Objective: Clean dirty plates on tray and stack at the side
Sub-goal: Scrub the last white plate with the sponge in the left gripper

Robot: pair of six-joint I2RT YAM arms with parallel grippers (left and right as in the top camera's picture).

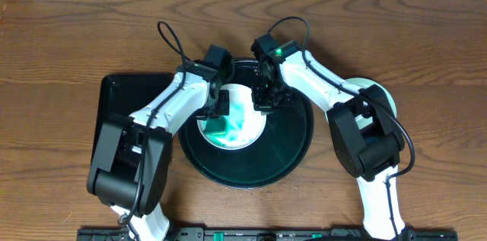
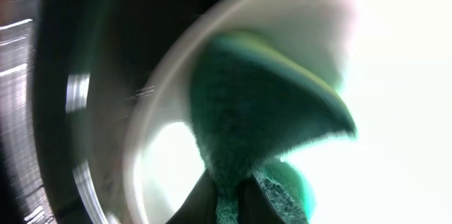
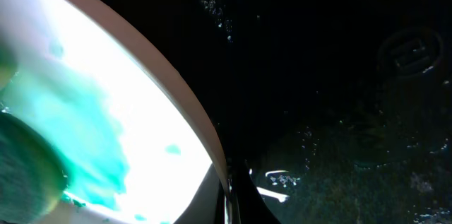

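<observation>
A white plate smeared with green lies on the round dark tray. My left gripper is over the plate's left half, shut on a green sponge that presses on the plate. In the left wrist view the sponge bulges out from between the fingers against the plate rim. My right gripper is shut on the plate's right rim. In the right wrist view, the rim runs between the fingertips, with green streaks on the plate.
A rectangular black tray lies left of the round tray, partly under the left arm. Another white plate sits on the wooden table at the right, half hidden by the right arm.
</observation>
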